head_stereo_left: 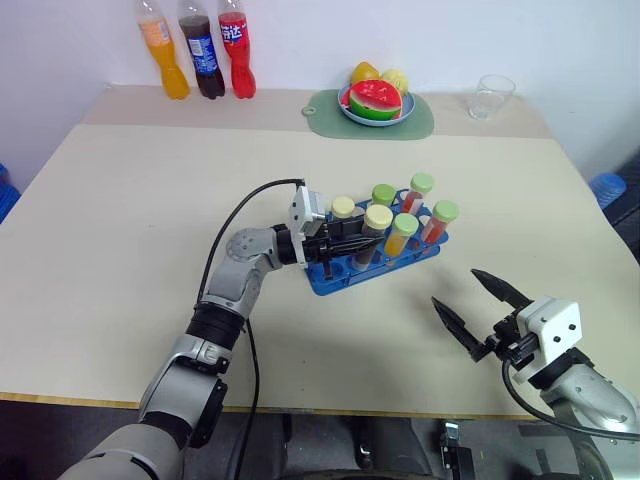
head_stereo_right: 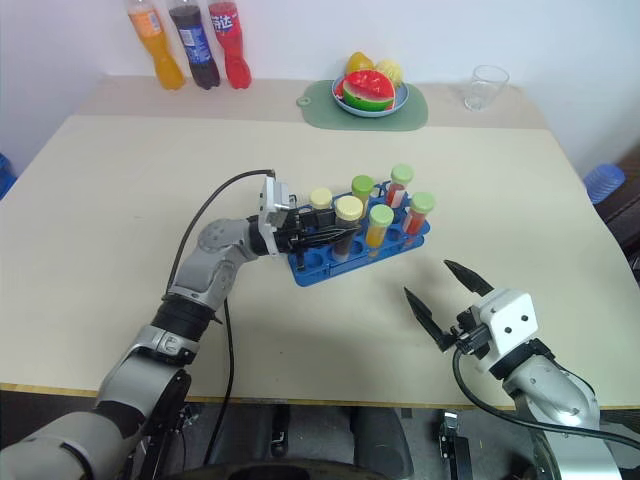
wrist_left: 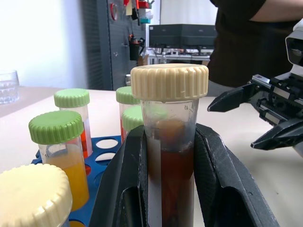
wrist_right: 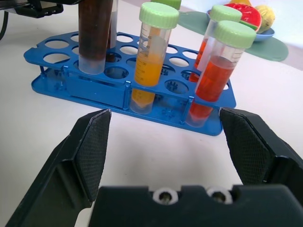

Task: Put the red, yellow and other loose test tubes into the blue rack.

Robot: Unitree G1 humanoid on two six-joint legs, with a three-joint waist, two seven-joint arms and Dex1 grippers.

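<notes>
One brown-filled tube (wrist_left: 170,156) with a cream cap sits clamped in my left gripper (head_stereo_left: 345,243) over the blue rack (head_stereo_left: 330,277) at mid-table; I should keep it upright, centred on a hole. My right gripper (head_stereo_left: 478,298) waits nearby, spread, empty.

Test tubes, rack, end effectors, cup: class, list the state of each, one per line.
Dark-liquid tube: capped, upright, clamped, bottom just above the blue rack.
Orange tube: capped, standing in rack.
Red tube: capped, standing in rack.
Left end effector: shut on tube.
Right end effector: open, holding nothing.
Clear cup: upright.
</notes>
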